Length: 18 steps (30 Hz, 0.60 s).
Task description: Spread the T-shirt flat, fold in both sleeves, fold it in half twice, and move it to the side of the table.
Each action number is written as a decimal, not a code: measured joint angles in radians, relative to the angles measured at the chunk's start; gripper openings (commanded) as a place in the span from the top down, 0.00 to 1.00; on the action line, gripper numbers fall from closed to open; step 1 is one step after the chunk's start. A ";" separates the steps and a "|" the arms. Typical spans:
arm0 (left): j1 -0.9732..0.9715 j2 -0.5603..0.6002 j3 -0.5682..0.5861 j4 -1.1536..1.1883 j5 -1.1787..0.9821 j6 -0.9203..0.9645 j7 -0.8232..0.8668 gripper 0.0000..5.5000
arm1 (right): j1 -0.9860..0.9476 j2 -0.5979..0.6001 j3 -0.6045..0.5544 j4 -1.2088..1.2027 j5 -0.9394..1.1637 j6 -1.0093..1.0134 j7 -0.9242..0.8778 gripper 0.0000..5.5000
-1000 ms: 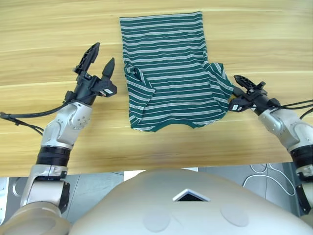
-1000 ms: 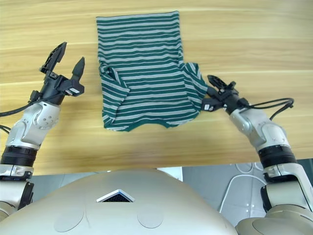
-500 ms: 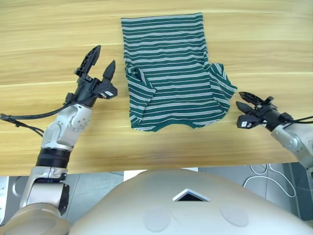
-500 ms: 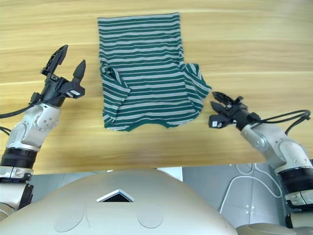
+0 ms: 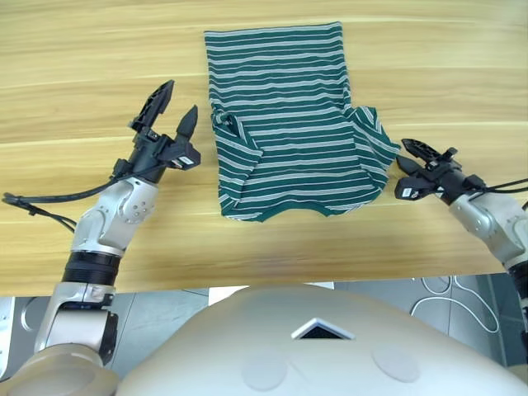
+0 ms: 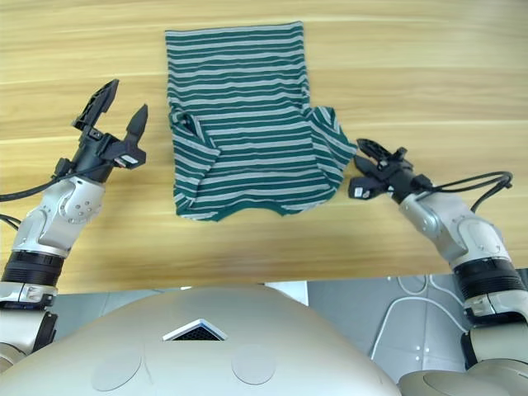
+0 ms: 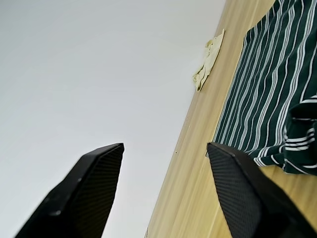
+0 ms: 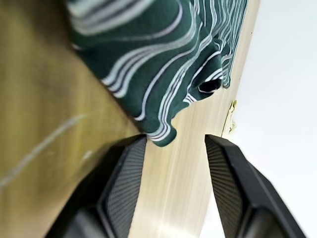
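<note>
A dark green T-shirt point(image 5: 285, 107) with thin white stripes lies on the pale wood counter point(image 5: 82, 49), midway between its left and right ends. The shirt's straight, flat end points to the far edge and its rumpled, curving end to the near edge. The fabric is partly gathered. 1 fold is tucked in along the side facing the counter's left end, and a sleeve point(image 5: 373, 140) bulges out in loose ripples toward the right end. The left end effector point(image 5: 181, 96) is raised above the counter on the shirt's left-end side, apart from the cloth, its 2 dark fingers spread wide with nothing between them. The right end effector point(image 5: 403, 155) sits low, just beside the bulging sleeve, also released, its fingers parted and empty. From the right wrist, the sleeve's hem point(image 8: 163, 136) hangs right at the gap between the fingertips. Whether the cloth touches either of them cannot be told. The collar is hard to make out among the folds. In the left wrist view, a pale crumpled scrap point(image 7: 208, 59) lies by the counter's far edge, too small to identify.
</note>
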 measured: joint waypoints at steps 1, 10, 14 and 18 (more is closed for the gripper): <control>0.000 0.000 0.000 0.000 0.000 0.000 0.000 0.43 | -0.007 0.010 0.005 0.008 0.000 0.000 -0.005 0.60; 0.000 -0.009 -0.008 0.000 0.000 0.000 -0.002 0.43 | -0.063 0.025 0.064 0.032 -0.008 -0.021 -0.007 0.60; 0.000 -0.012 -0.011 0.000 0.000 0.000 -0.005 0.43 | -0.076 0.025 0.081 0.034 -0.009 -0.021 -0.007 0.64; 0.000 -0.018 -0.019 0.000 0.001 0.000 -0.006 0.43 | -0.083 0.026 0.096 0.047 -0.011 -0.018 -0.008 0.76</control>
